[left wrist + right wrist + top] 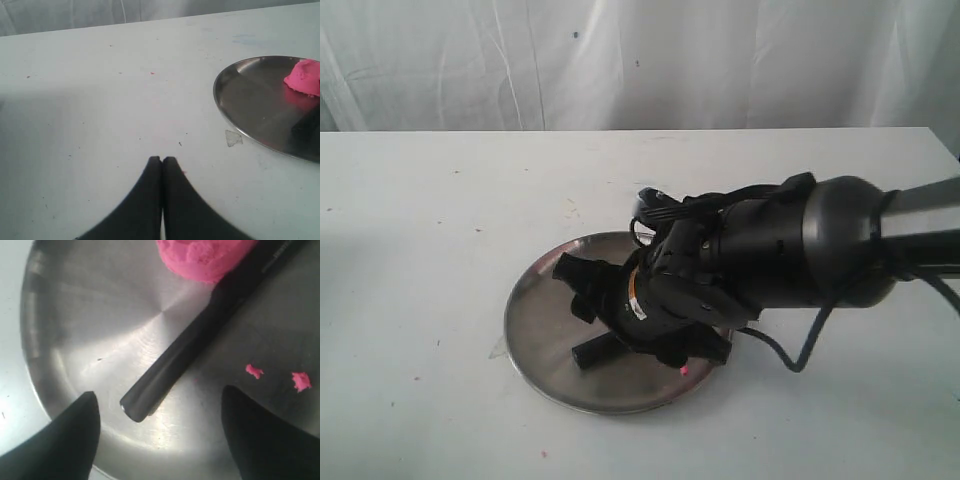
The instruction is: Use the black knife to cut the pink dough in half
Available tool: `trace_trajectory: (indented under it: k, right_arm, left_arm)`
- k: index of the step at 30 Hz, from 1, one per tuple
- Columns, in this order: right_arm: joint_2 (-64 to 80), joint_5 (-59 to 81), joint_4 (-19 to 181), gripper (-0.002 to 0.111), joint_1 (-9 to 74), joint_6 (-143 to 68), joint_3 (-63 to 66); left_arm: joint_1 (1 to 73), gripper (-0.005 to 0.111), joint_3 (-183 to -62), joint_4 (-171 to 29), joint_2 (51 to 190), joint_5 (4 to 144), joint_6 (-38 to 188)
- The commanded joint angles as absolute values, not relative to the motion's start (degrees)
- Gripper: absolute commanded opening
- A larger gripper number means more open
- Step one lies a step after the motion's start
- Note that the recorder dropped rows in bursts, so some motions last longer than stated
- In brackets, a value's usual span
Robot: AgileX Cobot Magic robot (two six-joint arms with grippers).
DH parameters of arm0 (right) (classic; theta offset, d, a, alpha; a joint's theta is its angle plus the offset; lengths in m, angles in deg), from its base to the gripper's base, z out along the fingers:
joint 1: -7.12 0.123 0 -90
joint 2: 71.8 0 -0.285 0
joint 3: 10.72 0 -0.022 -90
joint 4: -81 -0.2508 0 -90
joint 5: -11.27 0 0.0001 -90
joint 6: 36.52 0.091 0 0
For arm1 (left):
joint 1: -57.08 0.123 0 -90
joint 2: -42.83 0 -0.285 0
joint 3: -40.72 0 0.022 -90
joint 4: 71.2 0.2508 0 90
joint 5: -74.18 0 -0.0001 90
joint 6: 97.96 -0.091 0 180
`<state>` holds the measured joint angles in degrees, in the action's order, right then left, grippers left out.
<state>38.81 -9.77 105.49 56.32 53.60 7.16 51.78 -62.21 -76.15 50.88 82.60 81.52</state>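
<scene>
Two end effectors: the right end effector [157,432] hangs spread above the black knife [200,340], whose stiff, likely slick handle on the plate [75,305] invites grasping; soft pink dough [205,257] touches it. The left end effector [162,162] rests pressed together over the worktop [100,100].

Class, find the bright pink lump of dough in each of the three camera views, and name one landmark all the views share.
Exterior view: not visible; the right arm covers the middle of the round steel plate.
Left wrist view: the pink dough sits on the plate at the right edge of the picture.
Right wrist view: the dough is at the top edge, touching the black knife.
Shared landmark: the steel plate.
</scene>
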Motion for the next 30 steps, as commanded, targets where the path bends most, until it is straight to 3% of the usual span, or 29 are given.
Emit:
trace_trajectory:
  k: [1, 27, 30]
  right_arm:
    - [41.8, -11.4, 105.2, 0.061, 56.4, 56.6, 5.7]
    - [51.5, -21.6, 106.6, 0.061, 55.6, 56.1, -3.7]
    - [51.5, -23.3, 107.0, 0.056, 55.6, 56.1, -3.7]
  left_arm:
    - [51.9, 0.000, -62.1, -76.4, 50.6, 82.5, 82.0]
    - [51.9, 0.000, -62.1, -76.4, 50.6, 82.5, 82.0]
    - [51.9, 0.000, -62.1, -76.4, 50.6, 82.5, 82.0]
